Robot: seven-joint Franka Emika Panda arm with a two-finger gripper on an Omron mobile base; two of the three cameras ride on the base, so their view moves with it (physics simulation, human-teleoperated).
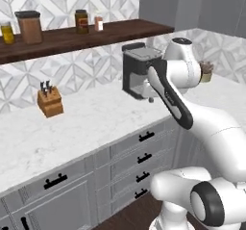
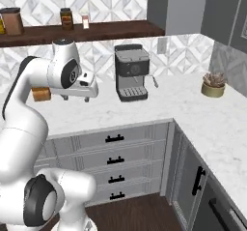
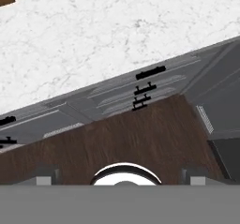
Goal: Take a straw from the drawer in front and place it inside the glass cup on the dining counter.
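Overhead, the gripper [image 2: 86, 98] hung above the floor, just in front of the marble counter [image 2: 144, 109]; its jaw spacing could not be determined. All drawers [image 2: 115, 138] were closed.

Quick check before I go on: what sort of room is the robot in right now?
A home-style kitchen, rendered. A white marble-patterned counter runs over grey drawers with black bar handles, a black espresso machine stands on it, and a wooden knife block sits near the tiled wall.

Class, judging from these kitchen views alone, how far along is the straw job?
Nothing looks done: the grey drawers under the counter are all shut, with no straw out. In hand: the arm is raised above the counter edge. Left: opening a drawer, taking the straw, delivering it to the cup.
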